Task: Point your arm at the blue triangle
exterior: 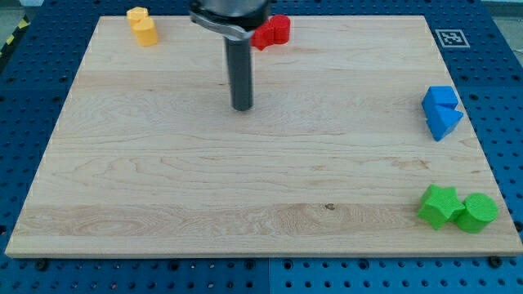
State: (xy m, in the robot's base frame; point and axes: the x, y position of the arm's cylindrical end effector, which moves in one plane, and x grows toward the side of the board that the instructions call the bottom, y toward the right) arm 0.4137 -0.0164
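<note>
My tip [241,107] carried no pincer at all, just a bare rod end, so there was nothing to stand apart or together; it rested on bare board left of centre near the view's top, touching no block. The yellow block [142,25] sat to its upper left, the red block [272,31] just upper right. The blue triangle [444,122] lay well apart at the view's right edge, touching the blue cube [440,98] above it. I judged the approach barely begun; the next move called for a long slide rightward, stopping short.
</note>
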